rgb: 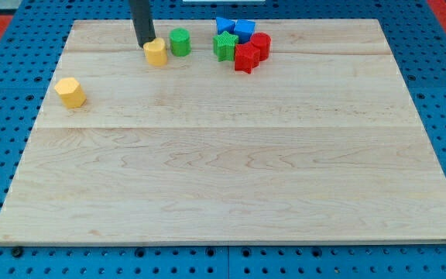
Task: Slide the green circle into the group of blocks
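A yellow hexagon (70, 91) sat alone near the board's (231, 186) left edge; farther back, my tip (145, 44) touched the far-left side of a yellow block (156, 52); being a bare rod, it pinched nothing; the green circle (180, 42) stood just right of that block, apart from the group farther right: green star (224, 46), red star (245, 57), red cylinder (261, 45), two blue blocks (235, 28).
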Controlling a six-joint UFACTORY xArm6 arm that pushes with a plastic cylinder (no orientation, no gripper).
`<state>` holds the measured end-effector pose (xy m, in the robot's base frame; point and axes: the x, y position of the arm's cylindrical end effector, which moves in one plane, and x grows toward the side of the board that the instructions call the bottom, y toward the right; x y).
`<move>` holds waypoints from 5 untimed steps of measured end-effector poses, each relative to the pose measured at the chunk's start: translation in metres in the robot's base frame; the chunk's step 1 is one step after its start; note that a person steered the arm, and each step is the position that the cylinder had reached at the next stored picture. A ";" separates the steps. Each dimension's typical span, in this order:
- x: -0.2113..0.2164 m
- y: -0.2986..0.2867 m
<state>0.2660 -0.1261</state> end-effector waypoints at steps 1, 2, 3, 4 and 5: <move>0.007 0.031; 0.003 0.027; 0.003 0.006; -0.002 0.007; -0.011 0.024</move>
